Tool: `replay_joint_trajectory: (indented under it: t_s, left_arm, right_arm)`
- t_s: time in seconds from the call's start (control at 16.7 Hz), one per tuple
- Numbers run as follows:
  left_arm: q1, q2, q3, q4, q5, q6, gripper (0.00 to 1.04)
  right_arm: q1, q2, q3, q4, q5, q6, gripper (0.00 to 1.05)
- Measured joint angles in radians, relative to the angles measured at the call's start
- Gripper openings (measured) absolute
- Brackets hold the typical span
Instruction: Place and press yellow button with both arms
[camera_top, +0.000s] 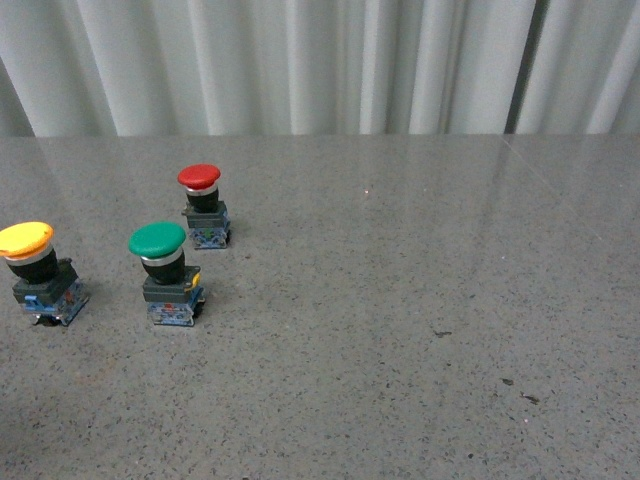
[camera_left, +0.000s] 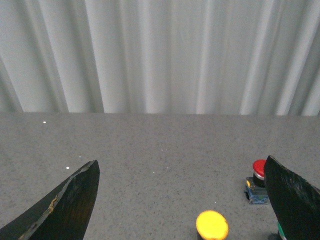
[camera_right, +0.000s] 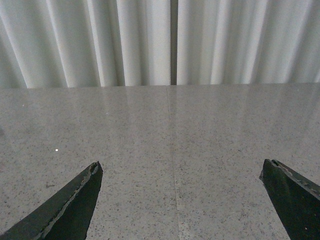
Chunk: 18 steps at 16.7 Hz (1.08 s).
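Yellow button (camera_top: 36, 270): upright on bench (camera_top: 400, 350), left of green button (camera_top: 165, 272), not yet grasped. Left hand (camera_left: 181, 162), right hand (camera_right: 181, 163): both spread wide, empty. Step judged: approach; a left-hand grasp is called for next.

Yellow button (camera_left: 212, 225), body outside left wrist view

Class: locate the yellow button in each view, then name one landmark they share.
Front view: yellow button at far left, left of the green button.
Left wrist view: its cap between the jaws, nearer than the red button.
Right wrist view: not in it.
Shared landmark: the white curtain.
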<state>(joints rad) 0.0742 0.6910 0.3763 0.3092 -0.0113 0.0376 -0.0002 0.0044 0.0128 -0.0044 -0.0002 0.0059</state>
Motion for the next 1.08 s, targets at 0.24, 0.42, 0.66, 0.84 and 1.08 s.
replay_joint_trajectory:
  t_s: [0.24, 0.42, 0.66, 0.84, 1.08]
  left_arm:
    - [-0.03, 0.527, 0.259, 0.055, 0.032, 0.023, 0.98]
    - [-0.056, 0.736, 0.317, 0.021, 0.046, 0.023, 0.98]
    - [-0.069, 0.811, 0.276, 0.066, 0.049, 0.05, 0.98]
    - [-0.064, 0.853, 0.239, 0.09, 0.052, 0.073, 0.98]
    - [-0.065, 0.857, 0.235, 0.114, 0.06, 0.099, 0.64]
  right_arm:
    - [0.0, 0.0, 0.0, 0.0, 0.0, 0.0, 0.98]
    - [0.0, 0.0, 0.0, 0.0, 0.0, 0.0, 0.98]
    - [0.0, 0.0, 0.0, 0.0, 0.0, 0.0, 0.98]
    - [0.0, 0.0, 0.0, 0.0, 0.0, 0.0, 0.98]
    - [0.0, 0.0, 0.0, 0.0, 0.0, 0.0, 0.98]
